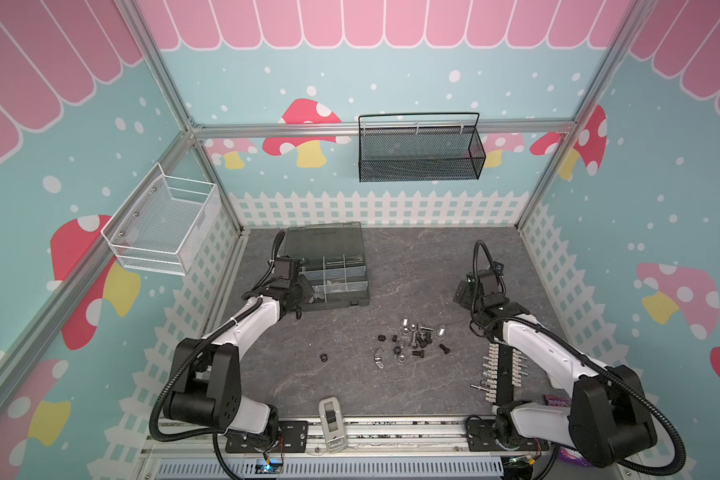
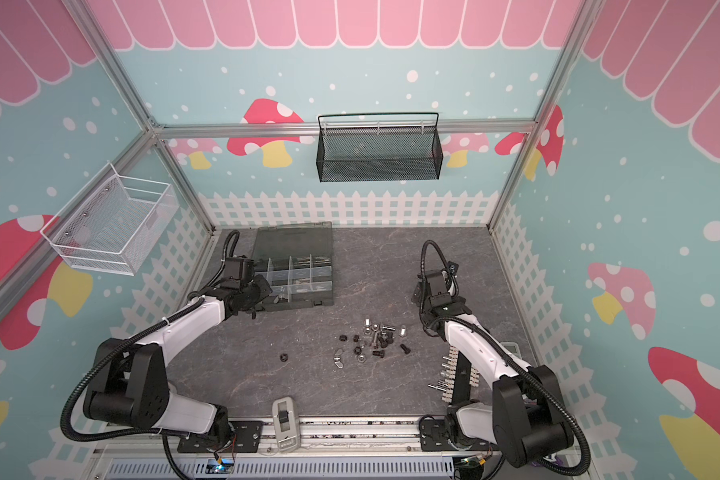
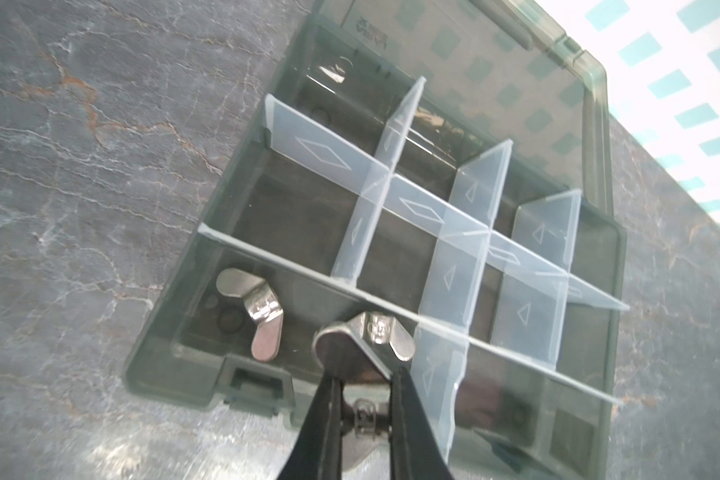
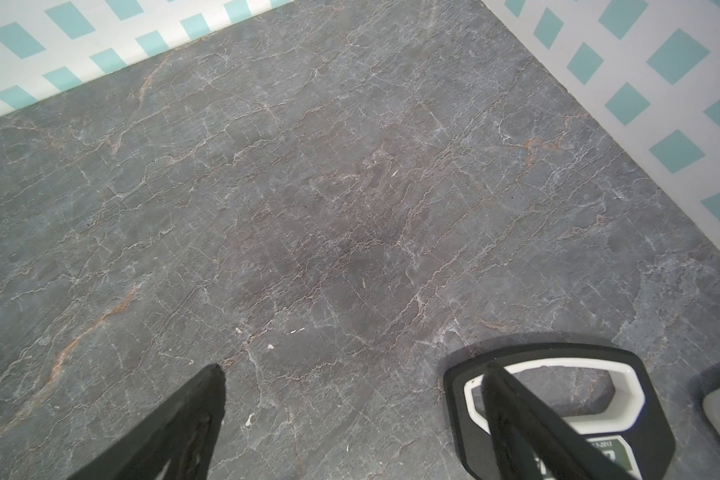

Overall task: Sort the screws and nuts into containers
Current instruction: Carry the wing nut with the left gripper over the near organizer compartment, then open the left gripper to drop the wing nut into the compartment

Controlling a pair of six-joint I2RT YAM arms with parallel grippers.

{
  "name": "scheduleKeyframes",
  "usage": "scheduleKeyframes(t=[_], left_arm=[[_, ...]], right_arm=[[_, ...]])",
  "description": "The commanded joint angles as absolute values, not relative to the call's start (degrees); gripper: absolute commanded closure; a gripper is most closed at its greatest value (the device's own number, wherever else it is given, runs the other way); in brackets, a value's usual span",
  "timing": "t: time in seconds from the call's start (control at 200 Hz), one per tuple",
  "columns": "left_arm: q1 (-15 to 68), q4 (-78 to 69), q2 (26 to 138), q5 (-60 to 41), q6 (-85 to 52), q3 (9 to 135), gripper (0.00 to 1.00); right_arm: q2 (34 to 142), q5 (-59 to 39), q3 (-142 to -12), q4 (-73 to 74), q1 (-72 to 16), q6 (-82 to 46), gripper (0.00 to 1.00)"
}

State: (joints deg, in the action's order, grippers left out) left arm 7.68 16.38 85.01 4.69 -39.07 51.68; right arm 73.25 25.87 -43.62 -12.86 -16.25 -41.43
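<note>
The dark grey organizer box [image 1: 352, 301] [image 2: 308, 305] lies open at the back left, its containers split by pale dividers [image 3: 391, 183]. My left gripper [image 3: 364, 370] [image 1: 312, 296] hangs over the near corner compartment, shut on one wing of a silver wing nut [image 3: 375, 332]. Another silver wing nut [image 3: 252, 309] lies on that compartment's floor. Loose screws and nuts [image 1: 416, 338] [image 2: 375, 340] lie in a heap mid-table, with a lone black nut [image 1: 323, 356] to their left. My right gripper [image 4: 352, 372] [image 1: 460, 291] stands open over bare table on the right.
A white terminal strip [image 1: 504, 372] lies under the right arm. A black-and-white handled tool [image 4: 558, 395] sits beside the right fingers. A grey device [image 1: 331, 419] rests at the front edge. A black mesh basket [image 1: 418, 149] and a white wire basket [image 1: 163, 226] hang on the walls.
</note>
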Motion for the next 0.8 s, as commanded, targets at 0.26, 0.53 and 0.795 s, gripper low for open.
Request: scheduleKeyframes(t=[0.26, 0.53, 0.795], left_arm=[[5.93, 11.53, 90.74, 5.80, -43.24, 50.97, 0.85], [5.89, 10.38, 91.38, 5.71, -44.71, 48.85, 0.79], [5.89, 9.98, 89.61, 5.65, -45.31, 46.95, 0.66]], right_arm=[[74.85, 25.93, -44.47, -13.29, -16.70, -42.39, 0.03], [75.32, 25.81, -44.54, -13.22, -16.75, -42.34, 0.03], [75.41, 25.32, -44.59, -12.94, -16.70, -42.32, 0.03]])
